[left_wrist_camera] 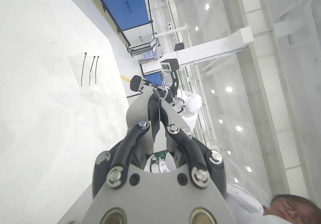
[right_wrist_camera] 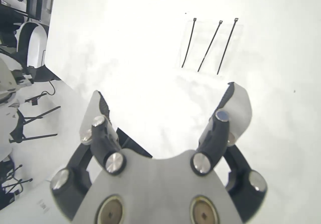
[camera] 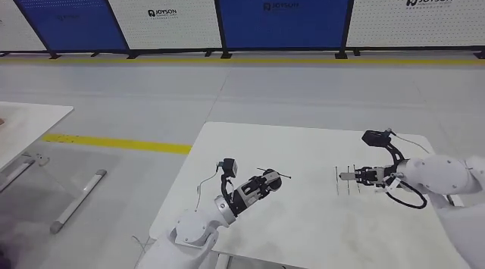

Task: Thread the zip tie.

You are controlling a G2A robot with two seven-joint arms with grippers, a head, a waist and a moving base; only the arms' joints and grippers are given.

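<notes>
Between the closed fingers of my left claw I've got one black zip tie pinched, right claw spread wide and empty, three loose ties side by side on the table just ahead of its tips

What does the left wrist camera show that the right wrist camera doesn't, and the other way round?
Left wrist view: the left gripper, shut on a held tie, with the right arm beyond it.
Right wrist view: the right gripper, open and holding nothing, above the table.
Both: three loose ties lying side by side on the table, apart from each other.
</notes>
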